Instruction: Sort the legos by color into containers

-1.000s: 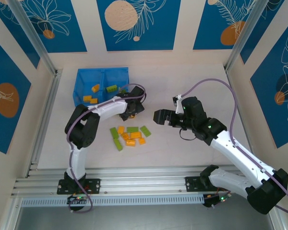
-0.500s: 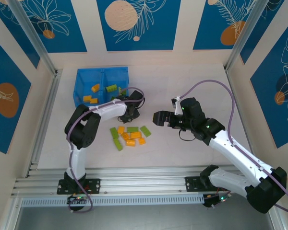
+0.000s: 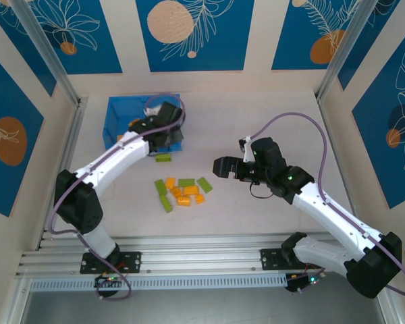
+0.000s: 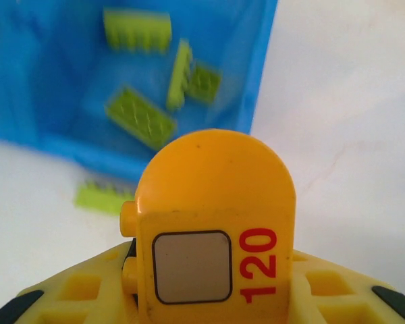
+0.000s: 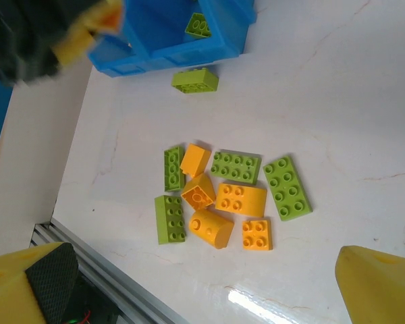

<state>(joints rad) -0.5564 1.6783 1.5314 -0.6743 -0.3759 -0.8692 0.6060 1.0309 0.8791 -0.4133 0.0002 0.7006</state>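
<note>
**Caller:** What's new since half a second ago?

**Me:** Big swing! My left claw [image 3: 170, 135] was down at the table beside the pile. Now that arm is stretched out and the claw hangs over the blue bin [image 3: 125, 111], above its right compartment. My right claw [image 3: 221, 167] has barely shifted and hovers just right of the pile [image 3: 183, 191].

**Caller:** And the grip?

**Me:** Left is clamped on an orange brick [image 4: 212, 216] with "120" printed on it in red. Right is spread wide, with its fingers [image 5: 34, 283] at the far corners of its own camera and nothing between them.

**Caller:** What do the wrist cameras add?

**Me:** The left wrist looks straight into that compartment, where green bricks [image 4: 140, 116] lie that my arm covers in the top view. The right wrist counts the pile as five orange and four green, bunched together. One loose green brick [image 3: 163, 158] lies on the table just outside the bin's near wall.

**Caller:** Room to move?

**Me:** Bare tabletop [image 3: 270, 115] runs from the bin's right wall across to my right claw. The pile sits well apart from the rail [image 3: 189, 243] at the near edge.
</note>
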